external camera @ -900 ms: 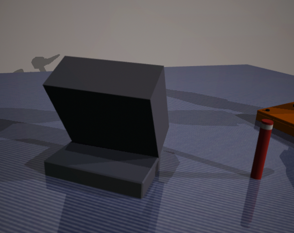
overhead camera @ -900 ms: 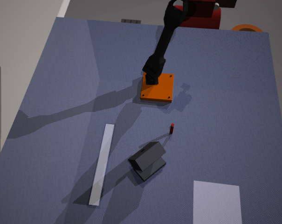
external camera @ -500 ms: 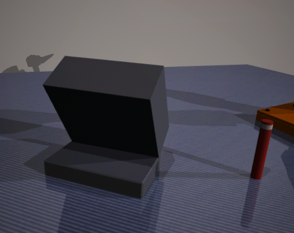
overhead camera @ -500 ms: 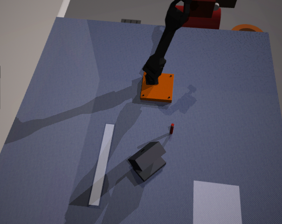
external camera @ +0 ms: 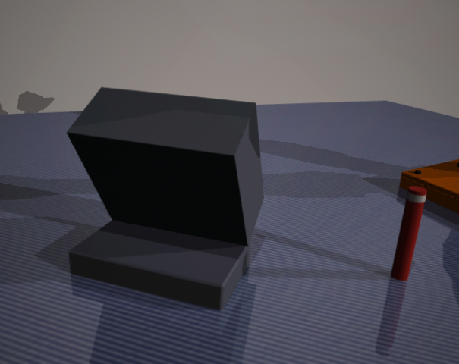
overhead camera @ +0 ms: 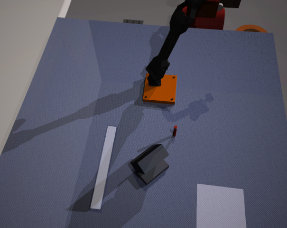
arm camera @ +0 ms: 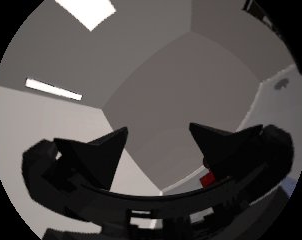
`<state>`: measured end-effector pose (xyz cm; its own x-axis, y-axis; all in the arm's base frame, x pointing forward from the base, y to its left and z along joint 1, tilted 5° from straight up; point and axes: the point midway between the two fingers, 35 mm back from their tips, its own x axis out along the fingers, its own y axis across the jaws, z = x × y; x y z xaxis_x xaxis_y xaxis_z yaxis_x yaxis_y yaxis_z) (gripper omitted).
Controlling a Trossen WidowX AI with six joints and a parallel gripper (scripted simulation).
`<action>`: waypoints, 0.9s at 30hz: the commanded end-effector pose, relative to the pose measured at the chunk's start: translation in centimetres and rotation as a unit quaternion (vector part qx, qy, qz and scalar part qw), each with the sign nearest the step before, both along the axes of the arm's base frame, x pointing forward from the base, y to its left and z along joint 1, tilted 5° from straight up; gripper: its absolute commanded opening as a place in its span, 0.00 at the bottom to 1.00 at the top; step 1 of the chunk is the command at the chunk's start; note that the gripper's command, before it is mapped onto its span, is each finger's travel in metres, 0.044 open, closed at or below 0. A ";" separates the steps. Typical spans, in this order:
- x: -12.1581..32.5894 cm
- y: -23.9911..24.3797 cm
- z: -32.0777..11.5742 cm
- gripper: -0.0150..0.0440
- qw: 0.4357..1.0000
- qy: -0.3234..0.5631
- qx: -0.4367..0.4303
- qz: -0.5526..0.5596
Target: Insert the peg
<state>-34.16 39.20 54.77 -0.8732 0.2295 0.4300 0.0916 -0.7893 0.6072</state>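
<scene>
1. The hole cannot be made out on the dark grey sloped block (overhead camera: 153,159) (external camera: 155,188); the exterior view shows a deeply shadowed, overhanging side.
2. The top view cuts the black arm (overhead camera: 169,44) off at its upper edge, and I cannot pick out the gripper (arm camera: 159,128) there. A red patch behind one finger in the wrist view is too little to identify.
3. The peg (overhead camera: 174,131) (external camera: 409,236) is slim, round and red, with a pale band just below its red top. It stands upright on the blue table (overhead camera: 226,147) (external camera: 319,313), apart from the block, between it and the orange base plate (overhead camera: 168,91) (external camera: 437,182).
4. The arm slants away from the peg; its jaws are spread nearly fully, holding nothing.
</scene>
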 end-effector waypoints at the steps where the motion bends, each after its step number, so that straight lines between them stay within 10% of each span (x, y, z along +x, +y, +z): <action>1: 1.7 1.9 -0.8 1.00 0.999 -0.017 0.013 -0.047; 27: 16.6 12.4 -7.5 1.00 0.911 -0.214 0.095 -0.341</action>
